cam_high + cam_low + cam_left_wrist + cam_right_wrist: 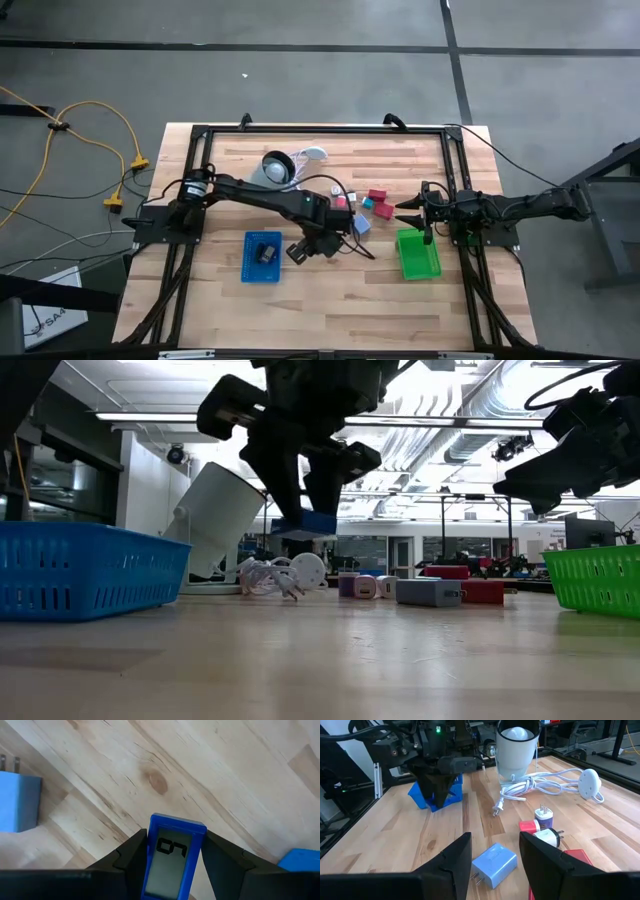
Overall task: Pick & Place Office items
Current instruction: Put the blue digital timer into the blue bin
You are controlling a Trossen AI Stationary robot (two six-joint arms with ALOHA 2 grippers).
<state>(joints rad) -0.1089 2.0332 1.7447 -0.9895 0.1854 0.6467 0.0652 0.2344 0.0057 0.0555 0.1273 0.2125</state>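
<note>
I'm working in a lab or workshop hall: a wooden table in a black frame stands on bare concrete floor, yellow cables trail across it, and ceiling ducts, strip lights and equipment benches fill the room behind.

Bare table near side; chargers crowd middle.

The table was pale wood with darker grain and one brown knot. A blue tray sat lower left of centre, a bright green one at right. The left gripper (black) held a blue item with a grey face. Nearby lay a pale-blue block, red pieces and a white cord.
</note>
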